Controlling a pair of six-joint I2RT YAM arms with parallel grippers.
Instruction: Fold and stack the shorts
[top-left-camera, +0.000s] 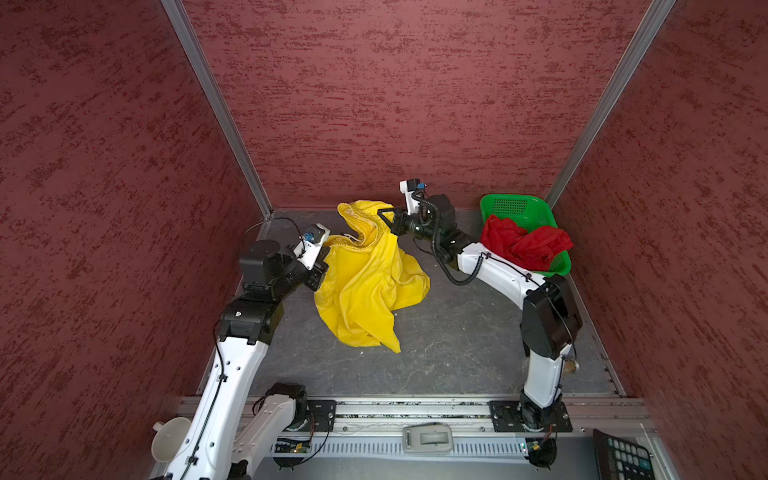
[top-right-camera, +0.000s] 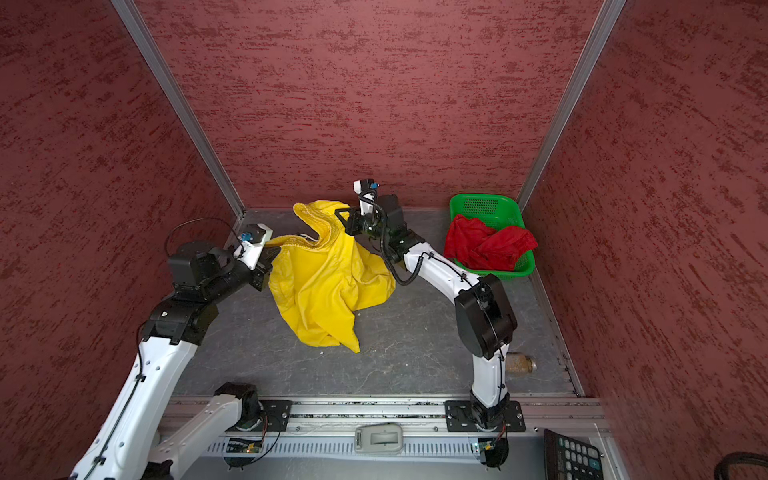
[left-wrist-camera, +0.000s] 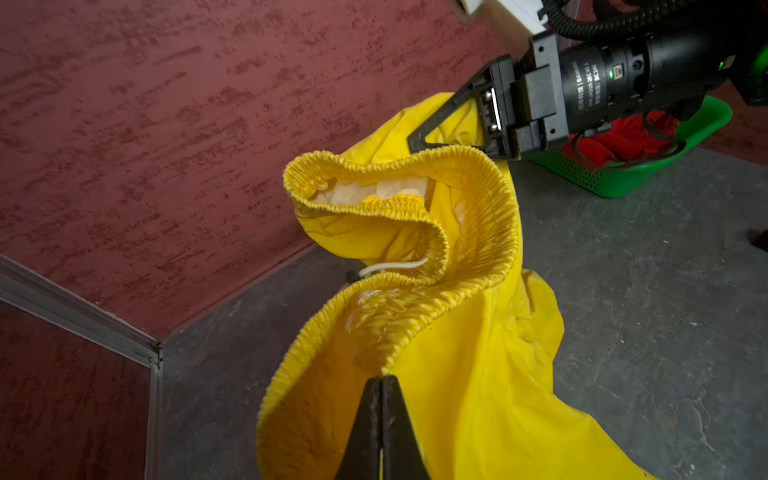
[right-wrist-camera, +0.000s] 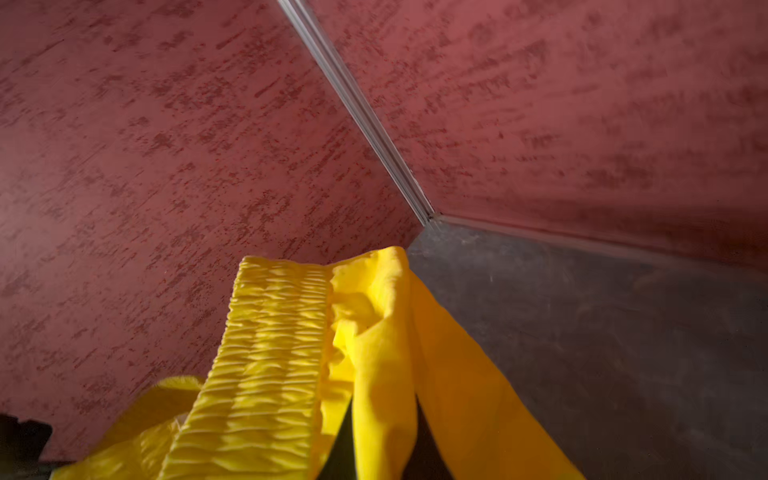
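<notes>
Yellow, thin woven fabric: the yellow shorts (top-left-camera: 365, 286) occupy the centre of both top views, lifted at the waistband (left-wrist-camera: 478, 174) with the legs crumpled on the counter (top-left-camera: 457, 332). The left gripper (left-wrist-camera: 380, 382) is clenched on the waistband edge. The right gripper (top-left-camera: 385, 218) has a fold of the same fabric between its jaws; I cannot tell whether it clamps it or not. The red shorts (top-left-camera: 523, 245) lie bunched in the green basket (top-left-camera: 536, 205), right of centre.

I judge both pairs light, limp and fairly slick; they will sag and slide, not hold a crease. The ribbed elastic offers the best purchase, so I take hold at its two side ends.

The counter is grey, matt and scuffed. Textured dark red walls (top-left-camera: 374, 104) enclose it on three sides, limiting swing room.
</notes>
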